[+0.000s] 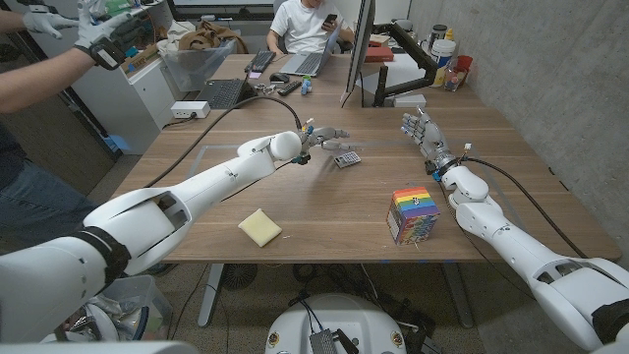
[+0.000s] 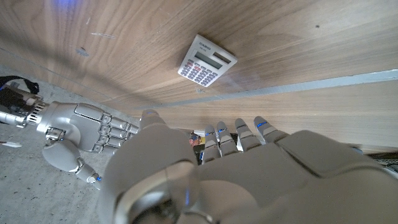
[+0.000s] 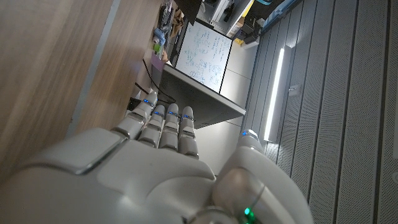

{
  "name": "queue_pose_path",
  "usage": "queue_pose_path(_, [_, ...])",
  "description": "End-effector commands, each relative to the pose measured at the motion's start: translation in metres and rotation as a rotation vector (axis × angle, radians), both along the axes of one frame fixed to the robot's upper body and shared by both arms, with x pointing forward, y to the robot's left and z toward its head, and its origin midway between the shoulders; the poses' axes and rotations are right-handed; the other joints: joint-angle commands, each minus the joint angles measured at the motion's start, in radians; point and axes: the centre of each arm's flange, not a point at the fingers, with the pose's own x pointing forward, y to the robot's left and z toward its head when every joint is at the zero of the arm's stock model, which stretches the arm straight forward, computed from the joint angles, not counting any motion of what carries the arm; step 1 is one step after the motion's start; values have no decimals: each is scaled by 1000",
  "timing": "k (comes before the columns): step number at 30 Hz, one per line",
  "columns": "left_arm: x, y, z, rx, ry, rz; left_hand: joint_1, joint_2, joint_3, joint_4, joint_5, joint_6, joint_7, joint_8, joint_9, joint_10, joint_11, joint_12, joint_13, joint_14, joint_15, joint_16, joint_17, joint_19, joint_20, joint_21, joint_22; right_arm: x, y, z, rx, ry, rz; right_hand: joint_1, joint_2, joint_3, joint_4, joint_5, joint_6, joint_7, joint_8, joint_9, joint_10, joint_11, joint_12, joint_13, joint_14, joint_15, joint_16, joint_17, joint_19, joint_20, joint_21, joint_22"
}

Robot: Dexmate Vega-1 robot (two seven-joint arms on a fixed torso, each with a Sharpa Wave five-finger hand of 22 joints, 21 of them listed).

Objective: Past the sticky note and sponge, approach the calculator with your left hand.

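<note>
The left hand (image 1: pixel 319 137) reaches over the middle of the wooden table (image 1: pixel 226 187), fingers spread and empty, its fingertips just short of the calculator (image 1: pixel 346 158); from the head view it is hard to tell whether they touch it, but the left wrist view shows the calculator (image 2: pixel 207 60) lying apart from the fingers (image 2: pixel 261 129) on bare wood, keys up, its lettering too small to read. The left forearm hides part of the table behind it. The right hand (image 1: pixel 425 133) stands near the table's right edge, fingers straight and apart, holding nothing; the right wrist view shows its palm side and little of what lies under it. Near the front edge lie a yellow sponge (image 1: pixel 259 227) and, towards the right, a rainbow-striped sticky-note block (image 1: pixel 413 213). A monitor (image 1: pixel 358 49) on an arm stands at the far side, with laptops and a seated person (image 1: pixel 305 25) beyond; another person's gloved hand (image 1: pixel 98 34) is cut off at the far left corner.
</note>
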Motion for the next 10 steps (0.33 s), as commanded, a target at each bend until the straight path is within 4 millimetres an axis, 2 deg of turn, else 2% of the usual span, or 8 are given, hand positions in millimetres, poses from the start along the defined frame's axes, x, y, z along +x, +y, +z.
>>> queue_pose_path(1, [2,-2,1,2,1,-1,9,0,0,-4,3,4,-6,4,3,6,-9,-3,3,6,1,-4,6,-2,4,7,3,2,0,1,1,-4,1,5,10,-1,-2,3,7,3,5,3,5,-3,2,2,11,1,5,4,1,-2,5,3])
queue_pose_path(10, [3,-3,1,9,1,-3,10,0,-1,-4,4,-5,-3,-1,3,7,-10,-4,3,7,-1,-5,6,-2,5,7,3,3,0,3,2,-5,4,5,11,-1,-2,3,8,2,5,3,6,-2,2,2,11,1,5,4,1,-2,5,3])
